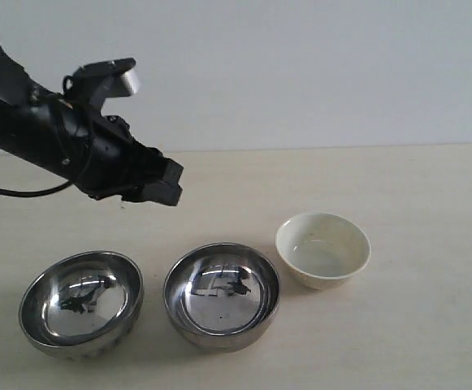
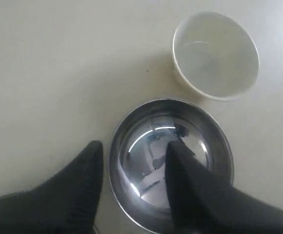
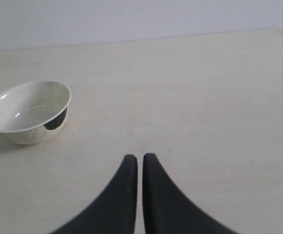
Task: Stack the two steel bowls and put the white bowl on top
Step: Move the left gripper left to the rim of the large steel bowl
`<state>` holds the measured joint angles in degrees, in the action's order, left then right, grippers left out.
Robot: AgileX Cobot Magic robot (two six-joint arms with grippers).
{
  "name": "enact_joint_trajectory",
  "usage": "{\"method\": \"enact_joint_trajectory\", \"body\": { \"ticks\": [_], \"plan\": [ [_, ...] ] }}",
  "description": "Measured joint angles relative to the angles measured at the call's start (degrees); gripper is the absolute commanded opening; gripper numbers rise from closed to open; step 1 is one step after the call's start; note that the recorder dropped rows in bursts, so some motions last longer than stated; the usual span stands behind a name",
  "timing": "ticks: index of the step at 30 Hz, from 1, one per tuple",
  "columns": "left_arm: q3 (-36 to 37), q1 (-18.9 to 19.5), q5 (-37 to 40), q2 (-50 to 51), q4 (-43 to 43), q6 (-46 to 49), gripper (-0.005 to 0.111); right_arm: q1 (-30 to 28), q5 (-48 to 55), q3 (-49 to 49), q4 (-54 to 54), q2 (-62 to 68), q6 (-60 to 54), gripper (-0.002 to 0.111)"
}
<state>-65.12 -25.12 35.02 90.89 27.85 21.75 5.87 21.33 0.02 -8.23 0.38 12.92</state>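
Two shiny steel bowls stand side by side near the table's front: one at the left (image 1: 81, 303), one in the middle (image 1: 222, 294). The cream-white bowl (image 1: 323, 249) sits to the right of them, slightly farther back. My left gripper (image 1: 166, 183) hovers open above and behind the steel bowls. In the left wrist view the middle steel bowl (image 2: 146, 146) lies under the open left gripper (image 2: 134, 148), with the white bowl (image 2: 215, 54) beyond it. My right gripper (image 3: 140, 158) is shut with nothing in it, well above bare table, the white bowl (image 3: 28, 111) off to its side.
The pale wooden table (image 1: 414, 325) stretches bare to the right of the bowls. A plain light wall stands behind it. A black cable (image 1: 20, 192) trails from the left arm at the left edge.
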Motion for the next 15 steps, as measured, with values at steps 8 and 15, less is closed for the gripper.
{"method": "enact_joint_trajectory", "body": {
  "ticks": [8,15],
  "plan": [
    [4.15,0.00,-0.07,-12.64,-2.38,-3.17,0.004,0.00,0.00,0.00,0.00,0.00,0.00,0.000],
    [17.91,0.00,-5.83,-25.52,-1.61,-3.65,0.004,0.00,0.00,0.00,0.00,0.00,0.00,0.000]
  ]
}}
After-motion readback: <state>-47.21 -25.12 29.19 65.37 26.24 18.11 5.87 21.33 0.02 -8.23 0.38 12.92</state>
